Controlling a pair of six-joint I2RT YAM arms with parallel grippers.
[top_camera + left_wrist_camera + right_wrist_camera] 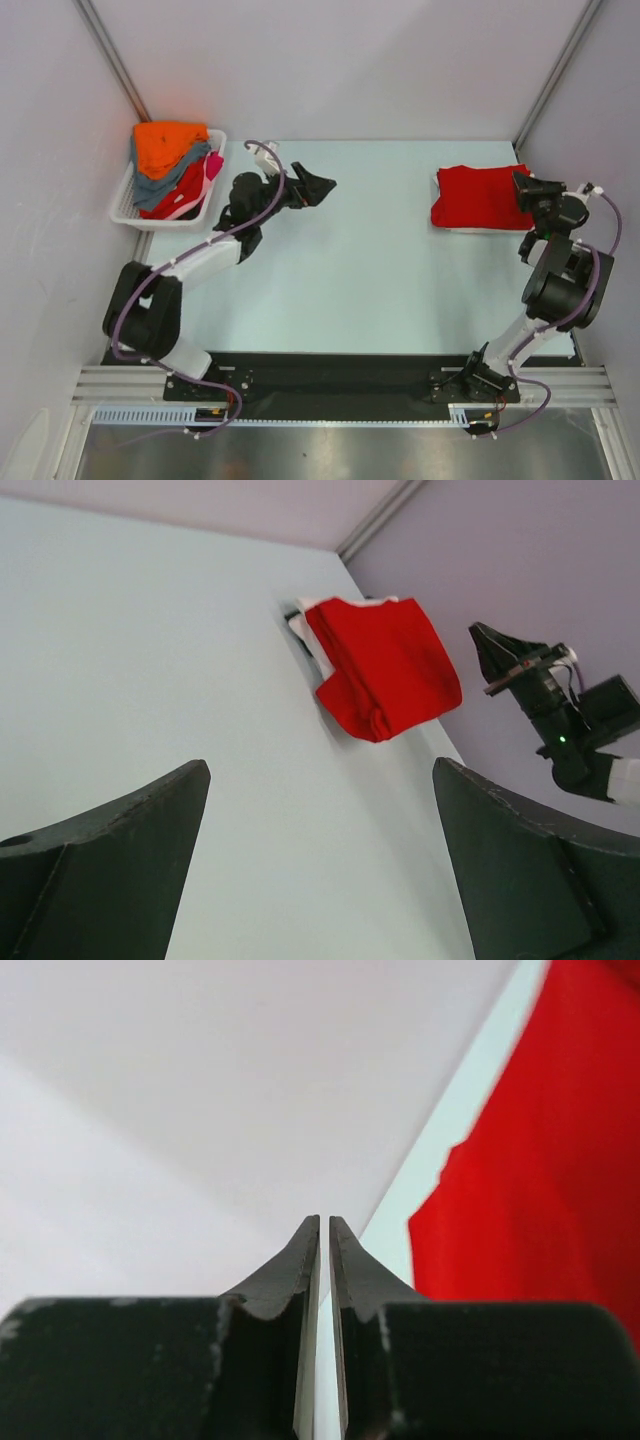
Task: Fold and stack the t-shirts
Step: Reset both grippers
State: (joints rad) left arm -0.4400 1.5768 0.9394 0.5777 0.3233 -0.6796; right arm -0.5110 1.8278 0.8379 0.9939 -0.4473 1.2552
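The left fingers (322, 187) gape wide and empty. The right fingers (524, 185), nearly closed with a thin gap, hold nothing; the folded bright red cloth t-shirt (481, 197) lies just beside them.

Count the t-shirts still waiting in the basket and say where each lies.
3 visible in the white basket: an orange shirt on top at the far end, a grey-teal one beneath it, and a red one with pink trim nearest. More may be hidden underneath.
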